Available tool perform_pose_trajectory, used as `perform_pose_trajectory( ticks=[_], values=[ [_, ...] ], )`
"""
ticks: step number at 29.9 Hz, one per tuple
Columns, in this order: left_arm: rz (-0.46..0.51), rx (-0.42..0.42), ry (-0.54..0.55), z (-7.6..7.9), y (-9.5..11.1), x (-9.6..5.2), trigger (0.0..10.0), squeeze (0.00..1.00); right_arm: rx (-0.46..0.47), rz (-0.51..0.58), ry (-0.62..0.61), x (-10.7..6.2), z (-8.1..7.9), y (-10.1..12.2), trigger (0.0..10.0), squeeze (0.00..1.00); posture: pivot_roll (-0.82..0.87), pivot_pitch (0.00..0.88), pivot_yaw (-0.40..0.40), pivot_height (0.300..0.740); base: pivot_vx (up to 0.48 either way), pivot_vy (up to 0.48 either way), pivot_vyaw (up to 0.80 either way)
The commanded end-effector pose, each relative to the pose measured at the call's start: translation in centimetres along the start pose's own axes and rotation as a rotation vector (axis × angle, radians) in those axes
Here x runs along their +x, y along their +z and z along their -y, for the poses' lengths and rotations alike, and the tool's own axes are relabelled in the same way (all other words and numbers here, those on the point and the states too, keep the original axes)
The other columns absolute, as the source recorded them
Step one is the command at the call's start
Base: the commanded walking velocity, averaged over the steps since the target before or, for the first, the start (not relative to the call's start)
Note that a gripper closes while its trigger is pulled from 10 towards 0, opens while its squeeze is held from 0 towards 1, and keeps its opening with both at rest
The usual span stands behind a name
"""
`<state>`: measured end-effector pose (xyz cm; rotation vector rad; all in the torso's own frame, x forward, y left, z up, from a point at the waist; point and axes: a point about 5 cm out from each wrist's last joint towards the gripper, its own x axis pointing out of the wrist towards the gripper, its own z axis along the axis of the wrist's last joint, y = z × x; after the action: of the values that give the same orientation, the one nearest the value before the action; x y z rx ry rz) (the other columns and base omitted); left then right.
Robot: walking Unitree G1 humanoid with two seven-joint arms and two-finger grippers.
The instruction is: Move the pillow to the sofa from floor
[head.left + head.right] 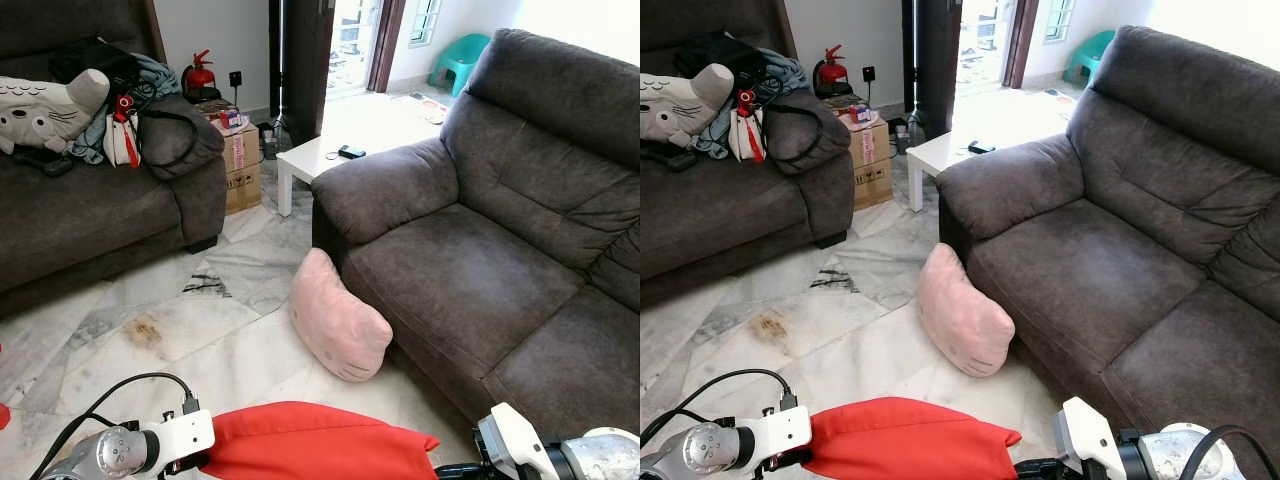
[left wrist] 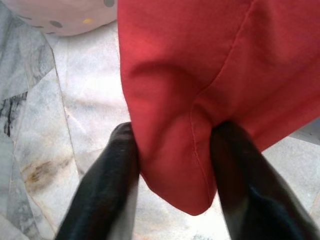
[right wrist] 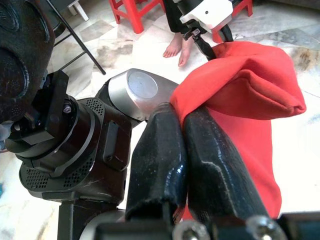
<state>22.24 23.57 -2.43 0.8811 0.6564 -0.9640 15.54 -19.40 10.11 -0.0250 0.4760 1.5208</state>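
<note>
A red pillow [image 1: 300, 440] hangs low in front of me, held between both arms above the marble floor. My left gripper [image 2: 175, 147] is shut on one corner of the red pillow [image 2: 210, 75], a black finger on each side of the fabric. At the other end, my right gripper [image 3: 184, 117] is shut on the pillow's edge [image 3: 240, 85]. A pink cat-face pillow [image 1: 335, 320] leans on the floor against the front of the dark grey sofa [image 1: 470, 280], just ahead of me to the right. The sofa seat is bare.
A second dark sofa [image 1: 90, 220] on the left carries a grey plush toy [image 1: 45, 110] and bags. A white low table [image 1: 320, 155], a cardboard box [image 1: 240, 165] and a fire extinguisher [image 1: 200, 72] stand at the back. A person's bare feet [image 3: 177, 47] show to my left.
</note>
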Motion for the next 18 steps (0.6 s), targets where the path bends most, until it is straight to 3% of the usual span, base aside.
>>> perform_pose_trajectory(
  ticks=[1, 18],
  values=[
    [-0.012, 0.024, -0.012, 0.00, 0.10, 0.16, 0.0, 0.00, -0.063, 0.061, 0.022, -0.19, -0.18, 1.56, 10.0, 0.00, -0.05, 0.000, -0.082, 0.740, 0.000, 0.000, 0.00],
    [-0.009, 0.025, -0.014, 0.30, 0.27, 0.41, 0.0, 0.00, -0.064, 0.085, -0.005, 0.23, 0.44, 1.50, 10.0, 0.00, -0.04, 0.000, -0.075, 0.740, 0.000, 0.000, 0.00]
  ],
)
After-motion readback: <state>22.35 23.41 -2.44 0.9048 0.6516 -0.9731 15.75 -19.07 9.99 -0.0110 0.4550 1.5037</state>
